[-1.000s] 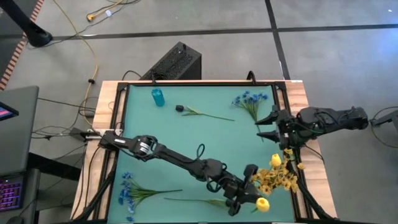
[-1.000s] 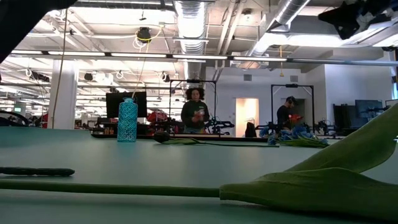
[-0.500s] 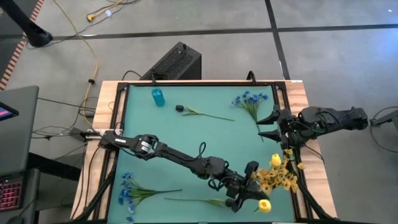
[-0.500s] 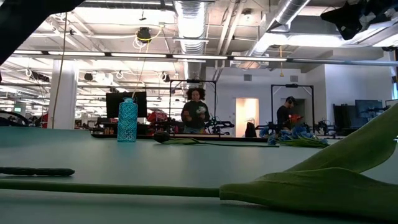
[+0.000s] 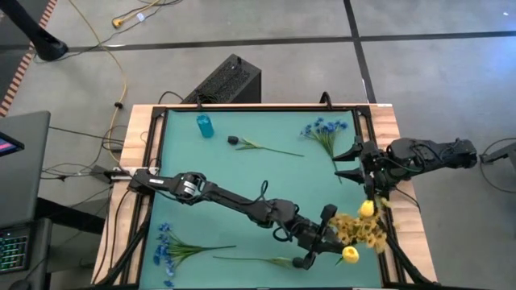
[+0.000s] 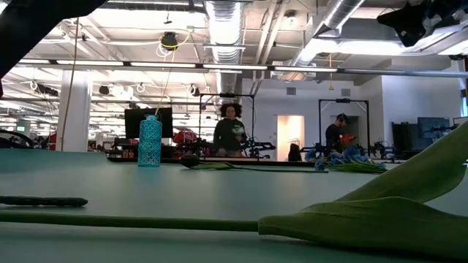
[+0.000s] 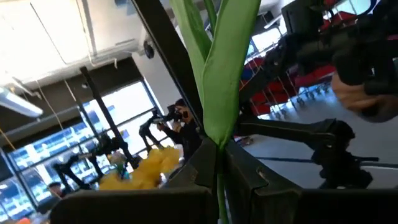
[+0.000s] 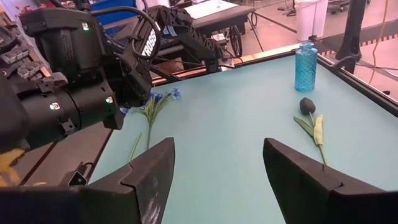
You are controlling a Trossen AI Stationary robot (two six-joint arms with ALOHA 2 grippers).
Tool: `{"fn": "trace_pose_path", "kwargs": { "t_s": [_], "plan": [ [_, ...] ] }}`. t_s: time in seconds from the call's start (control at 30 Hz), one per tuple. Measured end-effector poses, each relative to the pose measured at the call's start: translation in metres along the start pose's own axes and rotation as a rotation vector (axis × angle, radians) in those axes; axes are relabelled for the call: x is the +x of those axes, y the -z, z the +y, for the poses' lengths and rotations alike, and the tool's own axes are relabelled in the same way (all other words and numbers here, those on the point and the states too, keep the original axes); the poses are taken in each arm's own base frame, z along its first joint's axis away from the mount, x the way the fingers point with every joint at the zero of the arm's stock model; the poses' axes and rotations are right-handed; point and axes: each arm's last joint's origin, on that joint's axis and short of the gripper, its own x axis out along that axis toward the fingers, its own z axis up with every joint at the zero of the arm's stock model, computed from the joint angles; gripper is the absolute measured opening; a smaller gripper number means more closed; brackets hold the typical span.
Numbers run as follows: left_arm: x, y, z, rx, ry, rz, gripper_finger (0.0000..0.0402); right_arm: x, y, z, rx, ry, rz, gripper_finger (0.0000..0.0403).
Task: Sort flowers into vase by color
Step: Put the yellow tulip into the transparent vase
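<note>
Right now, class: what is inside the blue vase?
No flower stands in the blue vase; nothing rises from its neck in the low view. Its patterned glass hides whatever might lie at the bottom.

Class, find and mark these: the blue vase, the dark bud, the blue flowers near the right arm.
blue vase (image 5: 205, 126), high view, body.
dark bud (image 5: 232, 140), high view, head.
blue flowers (image 5: 324, 128), high view, blossom cluster.
</note>
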Motion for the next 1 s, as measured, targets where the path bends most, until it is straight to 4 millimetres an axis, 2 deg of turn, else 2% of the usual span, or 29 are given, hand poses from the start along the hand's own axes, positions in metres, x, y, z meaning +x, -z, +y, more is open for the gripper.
{"fn": "trace_pose_path", "kwargs": {
  "t_s": [0.6,1.0],
  "plan": [
    [-0.004,0.017,0.008,-0.215,-0.017,0.147,0.0,0.0,0.0,0.0,-0.001,0.0,0.0,0.0272],
    [-0.006,0.027,0.002,-0.251,0.004,0.263,0.0,0.0,0.0,0.0,0.0,0.0,-0.001,0.0272]
  ]
}}
